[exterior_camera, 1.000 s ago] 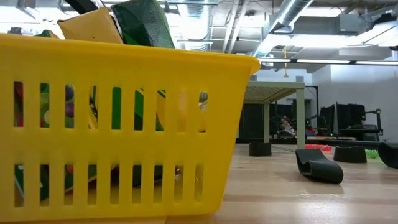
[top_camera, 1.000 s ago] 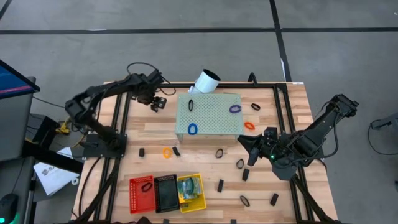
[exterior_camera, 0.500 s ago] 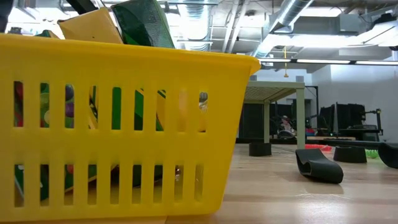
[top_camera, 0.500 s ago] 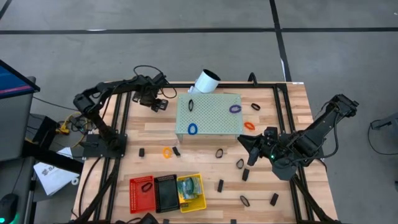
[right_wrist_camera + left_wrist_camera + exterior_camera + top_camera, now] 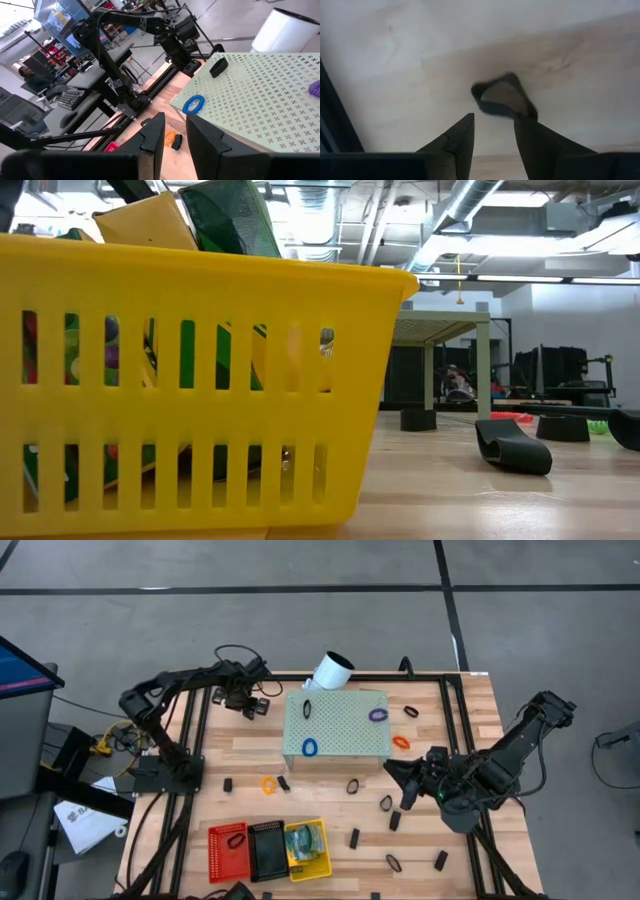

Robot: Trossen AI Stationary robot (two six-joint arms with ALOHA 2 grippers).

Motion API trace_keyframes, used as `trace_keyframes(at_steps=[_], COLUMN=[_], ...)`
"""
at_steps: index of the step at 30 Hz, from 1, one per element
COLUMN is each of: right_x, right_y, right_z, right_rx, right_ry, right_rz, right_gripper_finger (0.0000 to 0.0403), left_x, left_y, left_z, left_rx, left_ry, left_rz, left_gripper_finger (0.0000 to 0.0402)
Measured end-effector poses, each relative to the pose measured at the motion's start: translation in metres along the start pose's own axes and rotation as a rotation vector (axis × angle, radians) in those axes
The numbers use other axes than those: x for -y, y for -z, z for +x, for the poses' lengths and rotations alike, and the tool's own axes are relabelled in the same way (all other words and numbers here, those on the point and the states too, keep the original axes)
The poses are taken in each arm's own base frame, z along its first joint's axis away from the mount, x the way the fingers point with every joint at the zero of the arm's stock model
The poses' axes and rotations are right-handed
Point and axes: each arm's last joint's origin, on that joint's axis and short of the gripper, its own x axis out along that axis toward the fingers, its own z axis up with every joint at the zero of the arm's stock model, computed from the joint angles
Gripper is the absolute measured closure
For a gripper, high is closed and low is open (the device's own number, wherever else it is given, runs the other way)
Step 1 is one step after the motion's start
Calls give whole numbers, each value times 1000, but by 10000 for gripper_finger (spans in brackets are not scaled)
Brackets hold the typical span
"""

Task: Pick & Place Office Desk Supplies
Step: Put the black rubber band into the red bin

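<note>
Black loop (image 5: 504,97) flat on wood, far-left table corner; left gripper (image 5: 492,135) spread just above it, not gripping. Yellow basket (image 5: 321,870): crayon boxes (image 5: 150,220). Red basket (image 5: 216,858): one black loop. Right gripper (image 5: 172,135) narrowly parted, empty, beside green perforated block (image 5: 345,730).

table top (image 5: 455,710): pale wooden planks, smooth matt grain
yellow slotted basket (image 5: 200,380): glossy moulded plastic
pale green perforated block (image 5: 345,730): flat matt sheet, punched all over
black loop (image 5: 504,100): soft, dull, rubbery band
white tube (image 5: 330,671): smooth matt wall
left gripper's fingers (image 5: 460,145): dark matt plastic
</note>
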Motion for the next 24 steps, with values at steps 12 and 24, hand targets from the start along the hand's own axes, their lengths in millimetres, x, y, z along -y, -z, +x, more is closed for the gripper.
trace_keyframes(at_steps=[12, 24], right_x=[0, -1], right_y=[2, 5], right_z=[-3, -11], right_rx=[-7, -28], right_ry=[-11, -36], right_rz=[-28, -45], right_gripper_finger=[326, 326], left_x=[15, 26], left_y=[9, 10], left_z=[20, 9], left_rx=[-54, -27], left_ry=[65, 182], left_rz=[-98, -141], left_gripper_finger=[263, 255])
